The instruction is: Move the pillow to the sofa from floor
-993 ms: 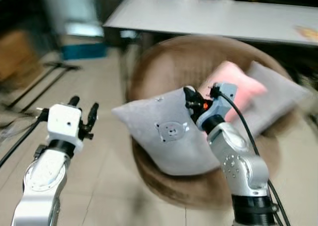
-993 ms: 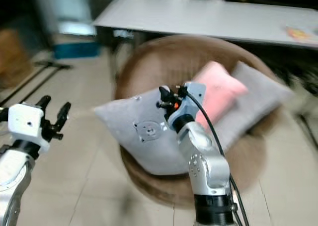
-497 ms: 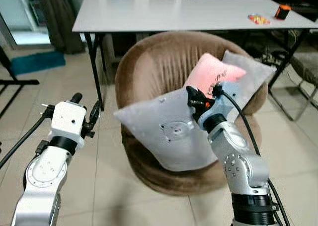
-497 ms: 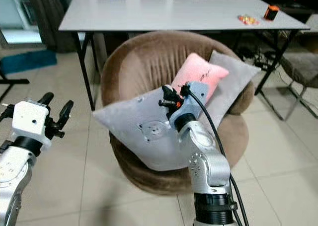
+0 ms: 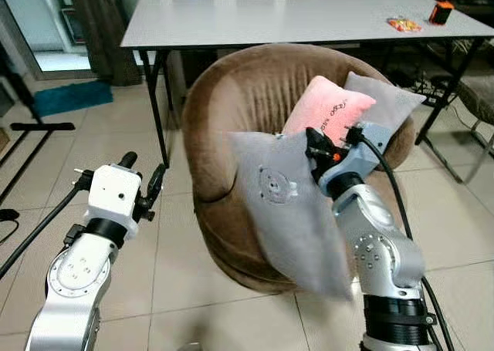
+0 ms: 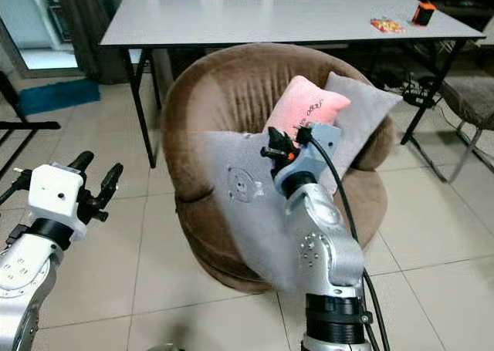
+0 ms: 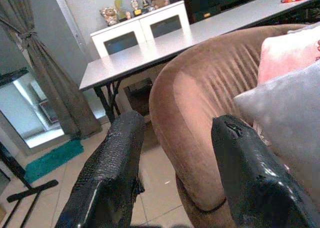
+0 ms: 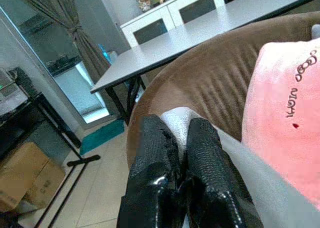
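Right, there's the round brown sofa (image 5: 255,112) in front of a long grey table (image 5: 293,15), with a pink pillow (image 5: 328,112) and a grey one (image 5: 386,108) on its seat. The grey pillow (image 5: 297,212) hangs in the air over the sofa's front edge. The right gripper (image 8: 175,158) pinches its top corner, fingers pressed together on the fabric, while the left gripper (image 7: 175,183) hovers off to the side, fingers spread around nothing.

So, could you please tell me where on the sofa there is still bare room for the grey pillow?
The sofa's left half is bare: the seat and backrest left of the pink pillow. The right side is crowded, with the pink pillow leaning on another grey one. The right tool holds the grey pillow hanging over the front edge; the left tool waits beside the sofa.
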